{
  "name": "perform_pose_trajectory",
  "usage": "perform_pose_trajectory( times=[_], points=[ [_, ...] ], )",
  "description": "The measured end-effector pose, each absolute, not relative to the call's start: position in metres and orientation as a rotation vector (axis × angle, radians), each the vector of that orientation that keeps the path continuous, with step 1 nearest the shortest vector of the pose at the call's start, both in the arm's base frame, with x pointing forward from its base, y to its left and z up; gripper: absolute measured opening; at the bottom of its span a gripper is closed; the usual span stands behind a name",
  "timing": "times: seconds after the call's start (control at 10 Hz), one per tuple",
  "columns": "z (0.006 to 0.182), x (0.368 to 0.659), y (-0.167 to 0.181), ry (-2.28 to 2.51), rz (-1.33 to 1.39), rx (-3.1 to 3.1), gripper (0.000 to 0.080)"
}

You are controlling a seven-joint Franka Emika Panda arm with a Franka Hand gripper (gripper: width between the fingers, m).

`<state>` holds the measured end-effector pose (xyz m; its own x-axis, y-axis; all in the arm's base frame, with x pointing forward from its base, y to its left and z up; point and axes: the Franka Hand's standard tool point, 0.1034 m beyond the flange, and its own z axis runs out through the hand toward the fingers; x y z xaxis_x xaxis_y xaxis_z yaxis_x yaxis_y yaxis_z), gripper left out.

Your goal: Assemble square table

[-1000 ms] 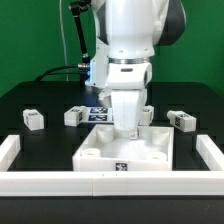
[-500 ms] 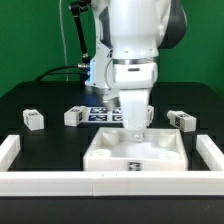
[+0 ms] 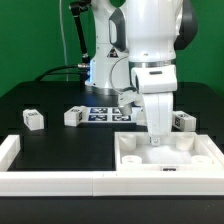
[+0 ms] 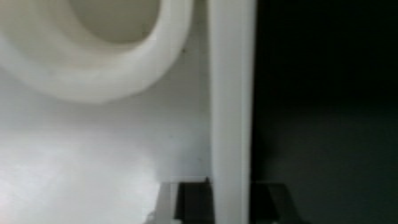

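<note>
The square table top [image 3: 190, 158], a white slab with round corner sockets, lies upside down on the black table at the exterior view's right, against the white rail. My gripper [image 3: 156, 139] comes straight down onto its far wall and is shut on it. In the wrist view the wall [image 4: 231, 100] runs between my dark fingers [image 4: 191, 203], with my gripper [image 4: 231, 205] around it, and a round socket [image 4: 111, 40] lies beside it. Small white tagged legs lie on the table: two at the left [image 3: 33, 118] [image 3: 73, 116] and two at the right [image 3: 183, 120].
A long white U-shaped rail [image 3: 60, 184] runs along the front, with short ends at the left [image 3: 8, 150] and the right [image 3: 216, 147]. The marker board [image 3: 100, 113] lies between the legs. The arm's base and cables stand at the back.
My gripper has slid the table top toward the exterior view's right along the front rail, up to the right end. The legs have not moved.
</note>
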<state>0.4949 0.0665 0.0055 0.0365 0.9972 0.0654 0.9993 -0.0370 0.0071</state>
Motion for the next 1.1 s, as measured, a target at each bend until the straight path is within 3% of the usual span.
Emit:
perform_pose_trajectory(
  times=[0.4, 0.5, 0.6, 0.7, 0.8, 0.9, 1.1],
  points=[
    [0.0050, 0.4946, 0.0660, -2.128, -0.055, -2.245, 0.0053],
    [0.0050, 0.4946, 0.0658, -2.127, -0.055, -2.245, 0.0238],
    [0.0049, 0.4945, 0.0656, -2.127, -0.055, -2.246, 0.0372],
    [0.0048, 0.4945, 0.0656, -2.127, -0.055, -2.246, 0.0372],
    [0.0048, 0.4945, 0.0655, -2.127, -0.055, -2.246, 0.0553],
    [0.0048, 0.4945, 0.0655, -2.126, -0.055, -2.246, 0.0619],
    [0.0048, 0.4945, 0.0654, -2.126, -0.055, -2.246, 0.0643]
  ],
)
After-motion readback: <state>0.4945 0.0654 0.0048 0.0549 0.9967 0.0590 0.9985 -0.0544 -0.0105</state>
